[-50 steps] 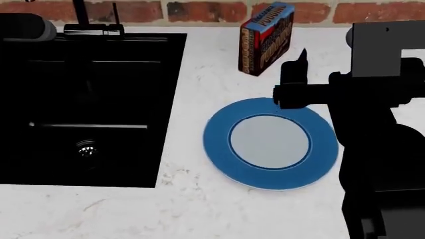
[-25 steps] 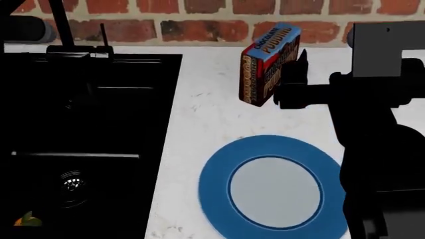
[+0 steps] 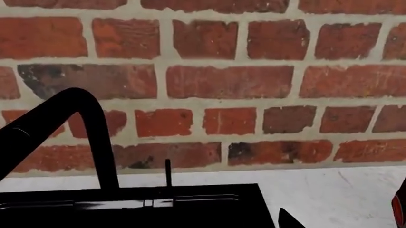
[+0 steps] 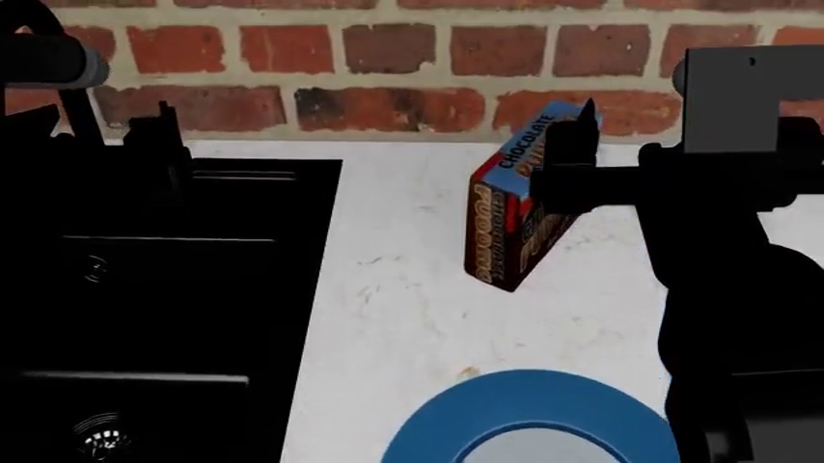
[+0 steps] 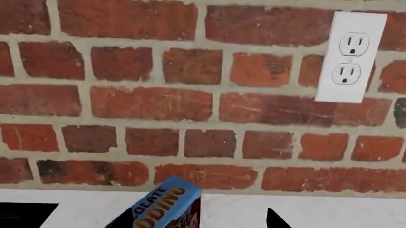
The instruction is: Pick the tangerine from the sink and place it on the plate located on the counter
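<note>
Judging from what lies before me, nothing of the task is done: the round plate with the wide blue rim and pale centre (image 4: 541,424) shows only its far edge at the bottom of the head view and carries nothing there, and the small orange tangerine is not visible in any current view, so I cannot say where in the large black recessed sink (image 4: 154,318) it rests; only the round metal drain (image 4: 100,436) shows in the basin. Locating, grasping, carrying and placing all remain. The white marble-look counter (image 4: 399,289) holds a chocolate pudding box in blue, red and brown (image 4: 522,217), standing tilted near the red brick wall (image 4: 386,58), beyond the plate. My right gripper (image 4: 582,164) is raised in front of that box, its wrist camera facing the wall and a white wall outlet (image 5: 352,57); whether its jaws are parted I cannot tell. My left arm is raised near the black faucet (image 3: 76,128), facing the wall; its jaw state cannot be determined.
</note>
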Tool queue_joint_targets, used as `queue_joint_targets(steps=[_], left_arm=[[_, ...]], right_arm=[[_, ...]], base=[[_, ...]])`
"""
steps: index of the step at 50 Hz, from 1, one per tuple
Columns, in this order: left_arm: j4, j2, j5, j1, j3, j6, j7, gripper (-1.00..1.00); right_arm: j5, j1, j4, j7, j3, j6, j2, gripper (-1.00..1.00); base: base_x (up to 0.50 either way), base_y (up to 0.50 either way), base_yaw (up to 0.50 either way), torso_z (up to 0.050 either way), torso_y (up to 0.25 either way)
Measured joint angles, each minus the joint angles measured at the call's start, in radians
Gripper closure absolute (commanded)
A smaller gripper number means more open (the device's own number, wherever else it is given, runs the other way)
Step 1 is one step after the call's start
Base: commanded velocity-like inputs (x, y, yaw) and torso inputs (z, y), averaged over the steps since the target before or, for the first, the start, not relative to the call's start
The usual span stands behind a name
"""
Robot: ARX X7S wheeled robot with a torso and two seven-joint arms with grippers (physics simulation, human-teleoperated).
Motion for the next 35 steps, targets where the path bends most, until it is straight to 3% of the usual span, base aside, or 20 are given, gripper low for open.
queue_joint_targets(steps=[18,35], left_arm=[[-0.003,-0.006,-0.012,0.009,0.0,0.001,0.001,-1.0],[-0.002,-0.01,-0.021,0.009,0.003,-0.018,-0.009,-1.0]], right_arm=[[0.011,-0.007,-0.005,0.006,0.006,0.006,0.002,-1.0],[0.018,-0.012,-0.007,0.009,0.007,0.007,0.005,-1.0]], base=[[0.0,0.0,0.0,0.0,0.0],[0.0,0.0,0.0,0.0,-0.181]])
